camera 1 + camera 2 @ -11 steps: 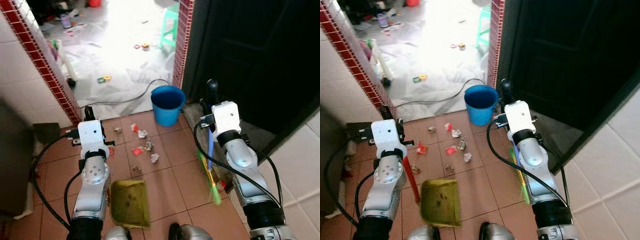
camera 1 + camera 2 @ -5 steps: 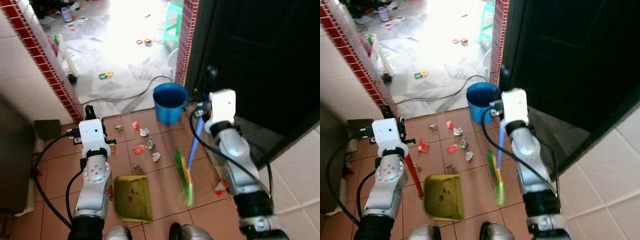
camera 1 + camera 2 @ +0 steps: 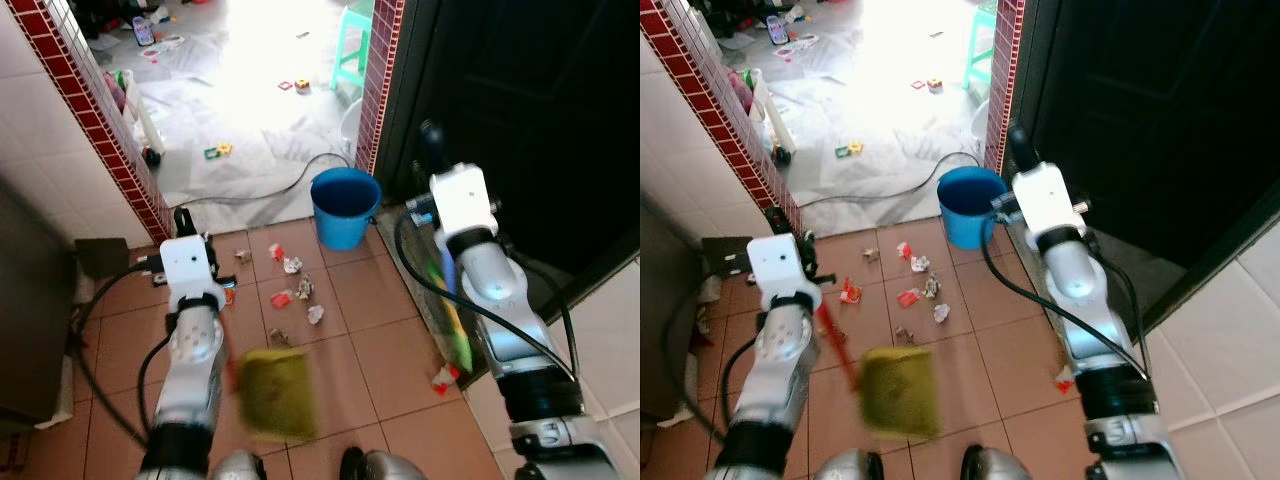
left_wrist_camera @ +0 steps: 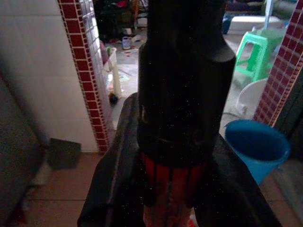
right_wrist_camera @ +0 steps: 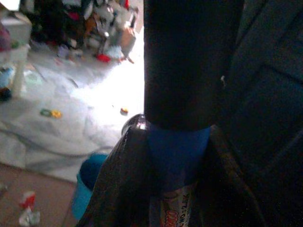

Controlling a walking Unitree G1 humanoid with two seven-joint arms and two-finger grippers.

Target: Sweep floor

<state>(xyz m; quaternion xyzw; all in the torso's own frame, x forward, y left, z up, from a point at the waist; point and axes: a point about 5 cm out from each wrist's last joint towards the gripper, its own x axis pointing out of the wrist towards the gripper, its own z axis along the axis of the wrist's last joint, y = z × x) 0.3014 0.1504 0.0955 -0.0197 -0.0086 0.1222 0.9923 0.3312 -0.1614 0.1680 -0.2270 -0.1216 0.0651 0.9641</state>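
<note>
Swung back to the robot's right since half a second ago — broom now low beside the right arm, bristles blurred green and yellow near the dark doorway, no longer out over the middle tiles. Also shifted: yellow dustpan, now motion-blurred, close in front of the robot on the terracotta floor.

Right gripper clenched around the broom's blue handle, black fingers pressed to either side of it. Left gripper likewise clamped on the dustpan's red handle, running down from the wrist to the pan.

Scattered on the tiles between the two arms — a small cluster of litter, red and white scraps, lying apart from the dustpan and ahead of it. One more red-and-white scrap near the threshold on the right, just beside the broom head. Blue bucket upright at the doorway, beyond the litter. Black cable trailing across the bright grey floor behind it; green stool farther back. Red-tiled wall edge on the left.
</note>
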